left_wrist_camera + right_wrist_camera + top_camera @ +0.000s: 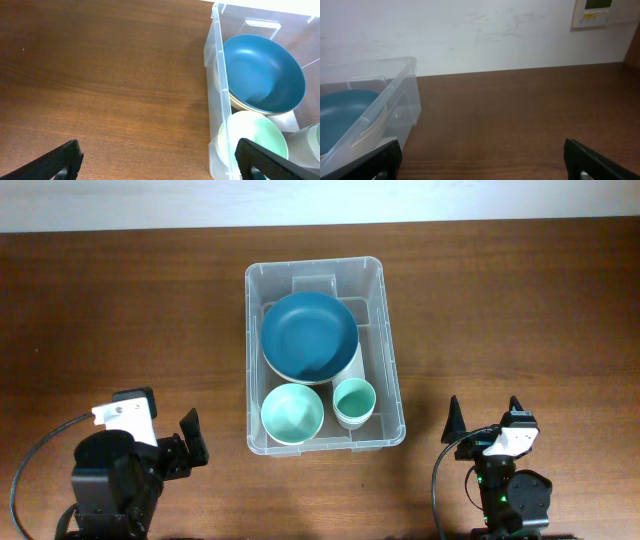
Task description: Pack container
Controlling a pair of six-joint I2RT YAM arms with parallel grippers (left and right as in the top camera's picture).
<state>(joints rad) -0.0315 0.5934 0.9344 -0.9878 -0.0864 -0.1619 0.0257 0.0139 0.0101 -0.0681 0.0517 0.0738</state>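
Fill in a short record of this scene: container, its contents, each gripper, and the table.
container: clear plastic bin, mid-table
contents: dark blue bowl stacked on a cream dish; pale green bowl; mint cup
left gripper: open, empty, left of the bin
right gripper: open, empty, right of the bin
table: brown wood

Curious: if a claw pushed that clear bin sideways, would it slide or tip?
Probably slides: the clear bin is wide and low. The blue bowl, mint bowl and mint cup inside may shift. Thin walls likely flex.
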